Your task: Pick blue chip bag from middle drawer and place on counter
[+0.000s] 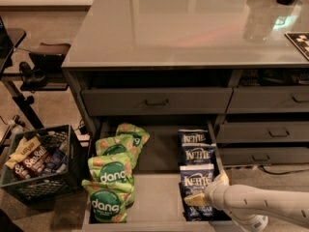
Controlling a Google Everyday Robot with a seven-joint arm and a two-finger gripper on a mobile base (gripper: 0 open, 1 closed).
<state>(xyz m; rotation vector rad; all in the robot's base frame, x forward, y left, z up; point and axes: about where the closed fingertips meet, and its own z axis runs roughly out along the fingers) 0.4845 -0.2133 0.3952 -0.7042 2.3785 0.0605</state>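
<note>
The middle drawer [157, 197] stands pulled out under the counter [183, 28]. Three blue bags lie flat in a row along its right side, each overlapping the next. The blue chip bag [197, 180] nearest the front lies with its long axis running front to back, its top edge toward the back of the drawer and its white logo facing up. The gripper [195, 200] rests on the lower half of this bag, at the end of a pale arm [260, 204] reaching in from the lower right. The gripper is open. Green bags [113, 175] fill the drawer's left side. A dark crate [29, 187] of snacks sits on the floor to the left.
</note>
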